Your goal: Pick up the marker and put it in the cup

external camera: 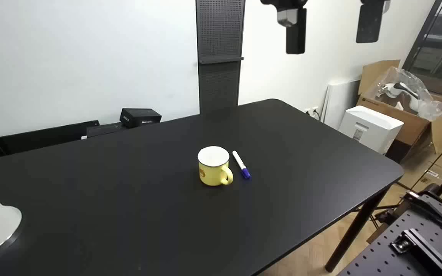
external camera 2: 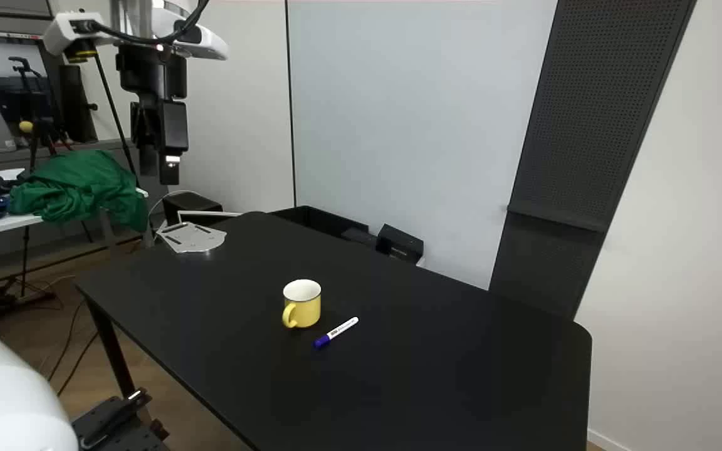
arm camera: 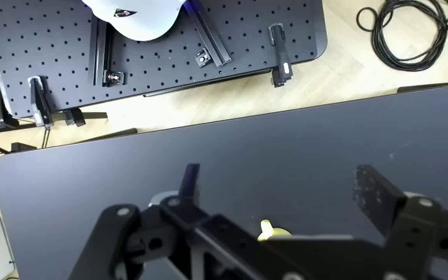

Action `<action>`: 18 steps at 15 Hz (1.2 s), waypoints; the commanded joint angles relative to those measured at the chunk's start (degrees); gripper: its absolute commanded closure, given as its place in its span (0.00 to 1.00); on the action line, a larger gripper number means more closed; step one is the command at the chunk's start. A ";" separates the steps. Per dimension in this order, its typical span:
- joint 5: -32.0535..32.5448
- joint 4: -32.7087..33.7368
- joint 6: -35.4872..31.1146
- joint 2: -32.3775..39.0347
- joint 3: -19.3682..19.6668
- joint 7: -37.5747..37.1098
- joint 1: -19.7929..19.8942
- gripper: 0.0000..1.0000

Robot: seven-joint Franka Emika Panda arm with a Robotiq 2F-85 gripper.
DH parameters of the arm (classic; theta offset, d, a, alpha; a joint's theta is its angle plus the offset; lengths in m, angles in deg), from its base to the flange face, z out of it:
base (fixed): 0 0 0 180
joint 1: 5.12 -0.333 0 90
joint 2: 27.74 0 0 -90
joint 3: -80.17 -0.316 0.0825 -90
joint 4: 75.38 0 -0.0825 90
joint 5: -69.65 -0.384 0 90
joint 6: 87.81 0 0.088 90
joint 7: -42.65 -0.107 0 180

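Observation:
The yellow cup [external camera: 210,174] with a white interior stands upright on the black table, and it also shows in an exterior view [external camera 2: 306,312]. The marker [external camera: 240,163], white with a blue end, lies on the table beside the cup's handle side, apart from it; it also shows in an exterior view [external camera 2: 336,332]. In the wrist view only the cup's handle and part of its wall [arm camera: 271,231] show; the marker is hidden there. My gripper [external camera: 331,44] is open and empty, high above the table; its fingers are wide apart in the wrist view [arm camera: 277,175].
The black table [external camera 2: 436,376] has a metal plate [external camera 2: 192,237] at one end. Black boxes [external camera: 140,117] stand behind its back edge. A perforated board [arm camera: 161,62] with clamps stands beside the table. Cardboard and white boxes [external camera: 370,128] stand on the floor.

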 commanded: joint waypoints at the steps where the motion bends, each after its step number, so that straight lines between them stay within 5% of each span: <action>1: 0.06 0.11 0.04 0.09 0.07 -0.04 -0.07 0.00; 11: 0.06 0.12 0.03 0.07 0.07 -0.04 -0.07 0.00; 18: 12.23 -3.43 -12.17 -0.11 2.38 -2.92 7.01 0.00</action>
